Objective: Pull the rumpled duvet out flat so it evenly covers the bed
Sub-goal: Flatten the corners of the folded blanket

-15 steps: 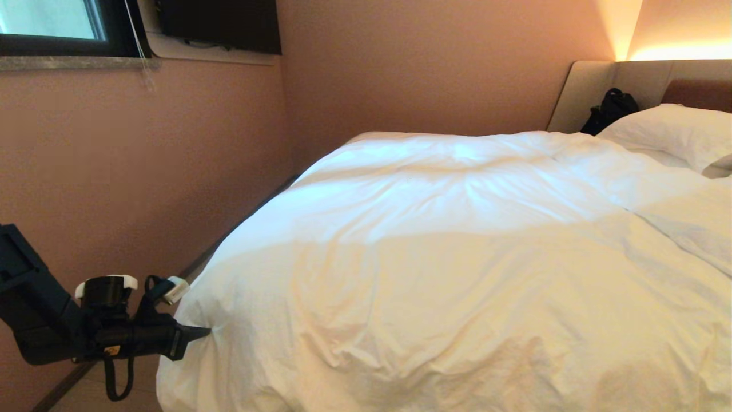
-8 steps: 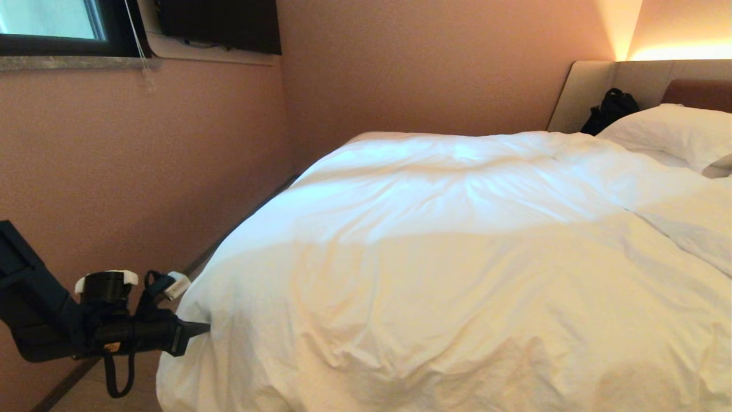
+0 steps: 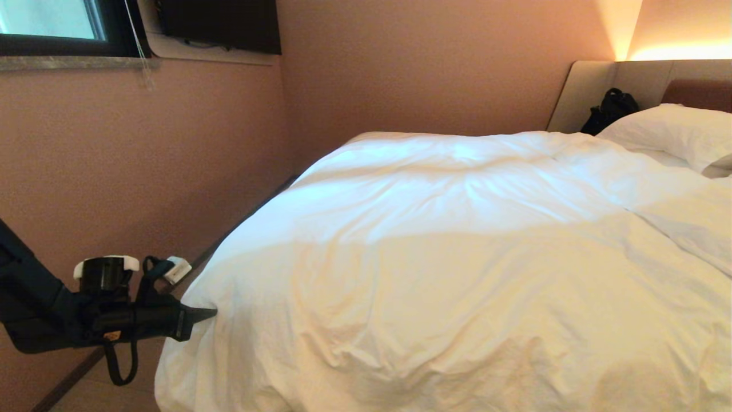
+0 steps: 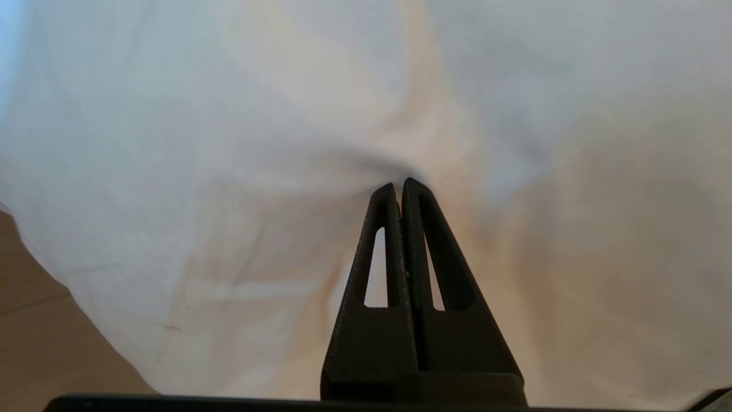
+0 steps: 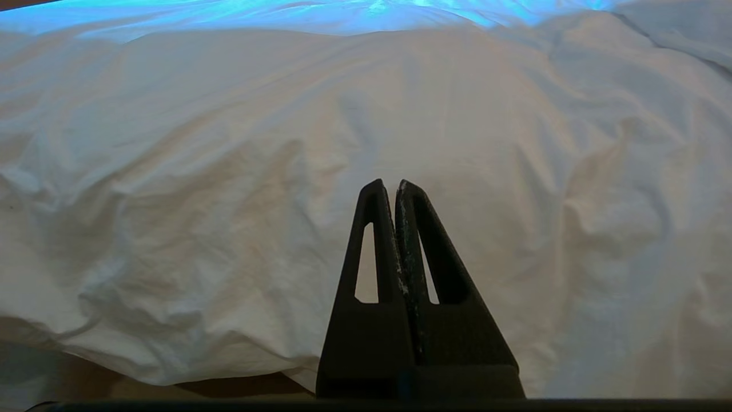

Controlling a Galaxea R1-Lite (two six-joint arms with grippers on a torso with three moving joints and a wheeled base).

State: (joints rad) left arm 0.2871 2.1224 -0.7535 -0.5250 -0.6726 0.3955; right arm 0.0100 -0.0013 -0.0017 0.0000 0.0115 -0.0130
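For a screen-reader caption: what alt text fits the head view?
A rumpled white duvet covers the bed, and the left gripper, shut, touches the duvet's near left corner. A pillow lies at the headboard, with a black bag beside it.

The duvet [image 3: 457,274] is plain white, tinged blue toward the window [image 3: 51,20] and warm yellow nearer. The gripper [image 3: 209,314] is black. Walls [image 3: 143,160] are pinkish tan. The pillow [image 3: 669,134] is white, the bag [image 3: 609,111] black.
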